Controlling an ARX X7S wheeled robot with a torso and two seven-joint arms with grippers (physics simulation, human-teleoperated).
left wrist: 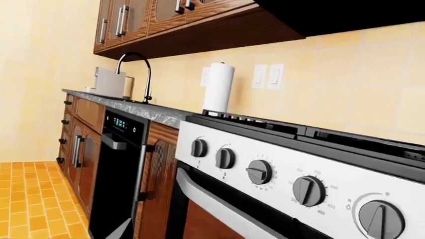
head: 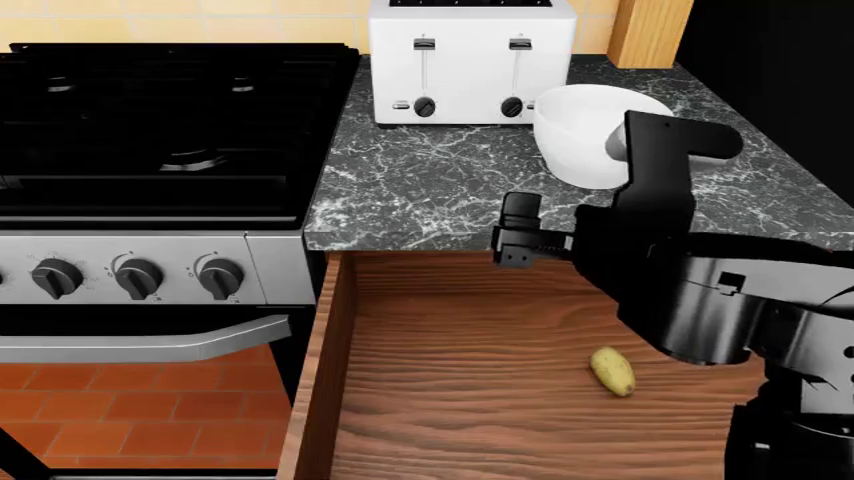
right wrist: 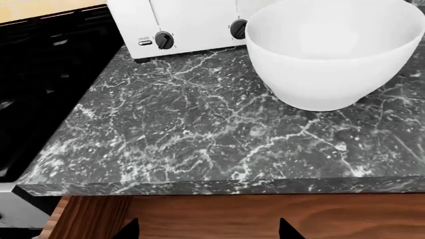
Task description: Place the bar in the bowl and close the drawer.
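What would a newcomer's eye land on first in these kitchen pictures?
Probably the wide reddish-brown wooden drawer standing open below the counter, a small yellowish bar lying on its floor. Next, the deep glossy white bowl on the dark marble counter, beside the boxy white toaster.

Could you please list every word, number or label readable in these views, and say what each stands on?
"200", "300", "400", "480": around a stove knob, small and partly blurred.
Dishwasher display: lit marks, too small to read.
Toaster label by its dial: too blurred to read.
Nothing else carries text.
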